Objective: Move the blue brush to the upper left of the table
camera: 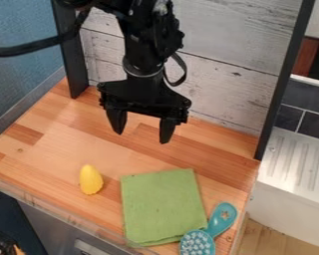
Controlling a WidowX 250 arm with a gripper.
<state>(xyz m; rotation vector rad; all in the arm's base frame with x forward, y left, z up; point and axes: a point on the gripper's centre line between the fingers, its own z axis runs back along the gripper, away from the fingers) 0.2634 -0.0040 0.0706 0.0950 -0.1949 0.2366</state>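
The gripper (142, 137) hangs over the back middle of the wooden table (155, 154), its two fingers spread wide with nothing between them. A blue brush (222, 219) lies at the table's front right corner, well below and to the right of the gripper in the view. Its bristled head (197, 243) points to the front and its handle, with a star-shaped mark, slants up to the right. The head and handle lie along the lower right corner of the green cloth.
A folded green cloth (161, 206) lies at the front middle of the table. Left of it stands a yellow object (91, 180). A whitewashed plank wall (222, 79) with dark posts closes the back, and a metal drainboard (298, 159) lies beyond the right edge.
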